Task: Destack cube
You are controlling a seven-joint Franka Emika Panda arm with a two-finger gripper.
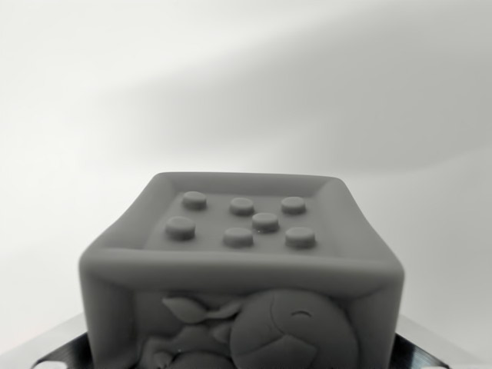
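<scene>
From my wrist view, a pale surface (246, 84) fills the background. The grey cube (242, 284) sits low and centred, its recessed top face carrying seven raised studs (265, 222), a relief figure (269, 334) on its near side. Dark gripper parts edge the bottom corners; I cannot tell whether the jaws are open or gripping.

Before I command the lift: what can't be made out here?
Wrist view only:
- Cube: base and lower front relief cut off by the bottom edge.
- Anything stacked under it: out of frame.
- Gripper: only dark blurred bits at the bottom corners; open or shut unclear.
- Background: featureless blur.
</scene>
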